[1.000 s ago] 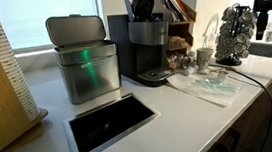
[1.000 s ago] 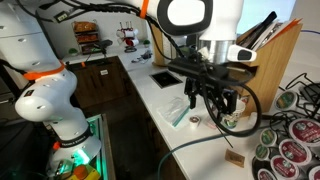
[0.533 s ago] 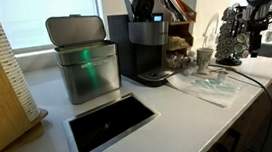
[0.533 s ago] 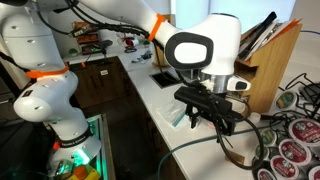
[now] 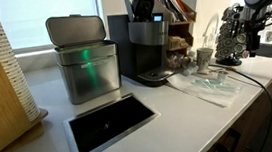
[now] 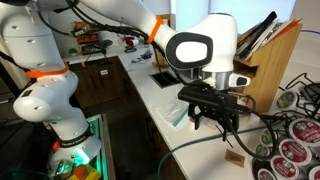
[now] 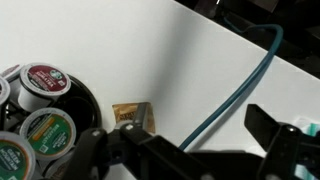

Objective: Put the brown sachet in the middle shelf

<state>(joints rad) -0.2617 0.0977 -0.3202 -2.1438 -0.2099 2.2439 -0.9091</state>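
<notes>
The brown sachet lies flat on the white counter, also in the wrist view. My gripper hangs open and empty above the counter, a little up and to the left of the sachet. In the wrist view the gripper shows its two dark fingers wide apart, with the sachet just beside the left finger. The brown wooden organizer stands behind the coffee machine; its middle shelf is mostly hidden. It also shows at the counter's back.
A carousel of coffee pods stands close to the sachet, also in an exterior view. A blue cable crosses the counter. A coffee machine, a metal bin and a counter opening are there.
The gripper has come down and shifted toward the sachet during the first half second. It has barely moved since and stays open.
</notes>
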